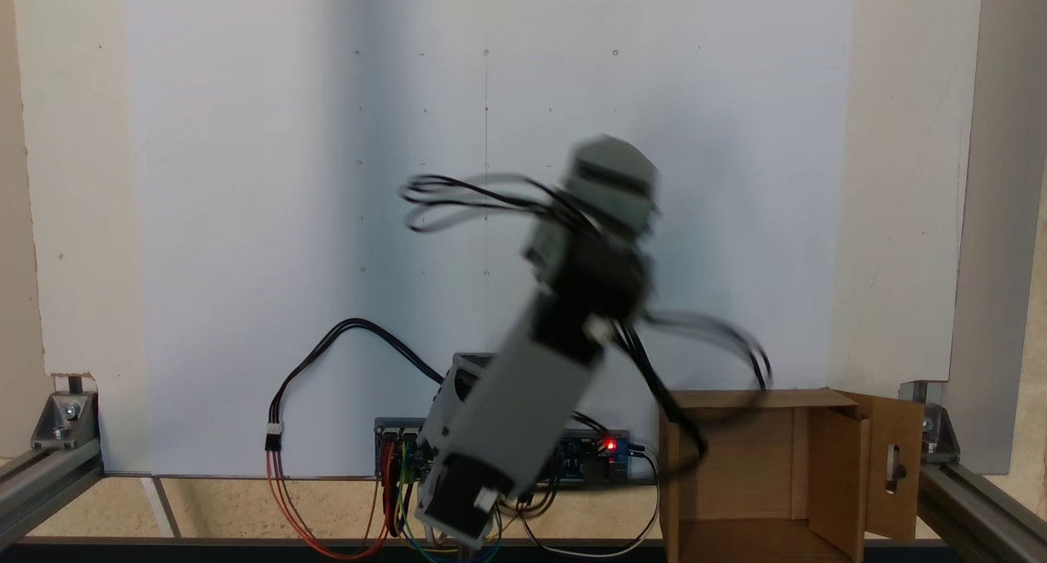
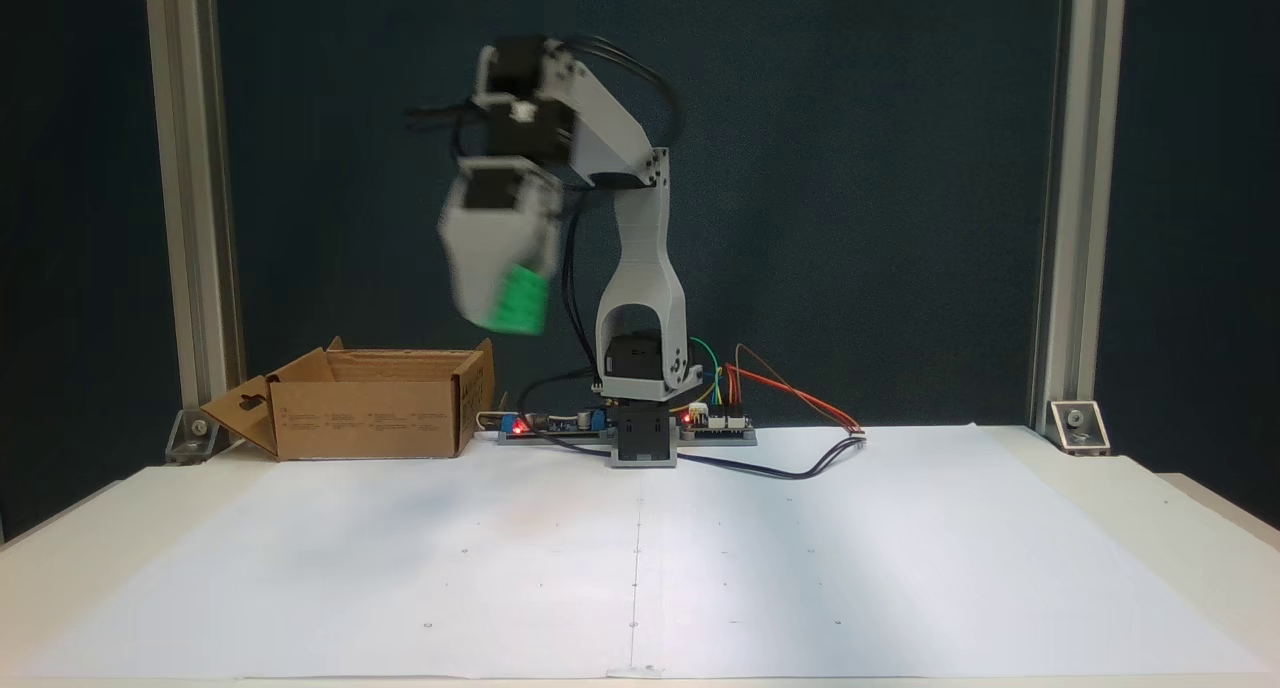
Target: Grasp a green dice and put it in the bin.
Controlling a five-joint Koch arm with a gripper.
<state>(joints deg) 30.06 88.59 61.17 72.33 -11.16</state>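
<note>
Dice-and-bin job, taken from biggest to smallest. Widest of all, white paper sheet (image 2: 640,548) over the table, marked only with faint dots and a centre line. Next, gray arm (image 2: 640,258) raised high off its base, smeared by motion blur in both fixed views, so evidently swinging. Then brown cardboard bin (image 2: 375,403), open-topped, flaps out, one flap with a slot cutout, standing just beside the base at the left of this fixed view; seen again (image 1: 761,473) at lower right of a fixed view from above. Then gripper (image 2: 510,303), pointing down, closed on the cube as far as the blur allows, hanging over the paper in front of the bin rather than over the opening. Smallest, green dice (image 2: 520,303), a bright smear at the gripper tip, well clear of the paper. Carry stage, most likely, with release not yet due. Risks from here: opening too soon, with the gripper short of the opening, and bouncing the cube off the rim or flap onto the paper; losing hold through speed of swing on a small rounded cube; snagging loose black cables (image 1: 720,342) on the cardboard edge.
</note>
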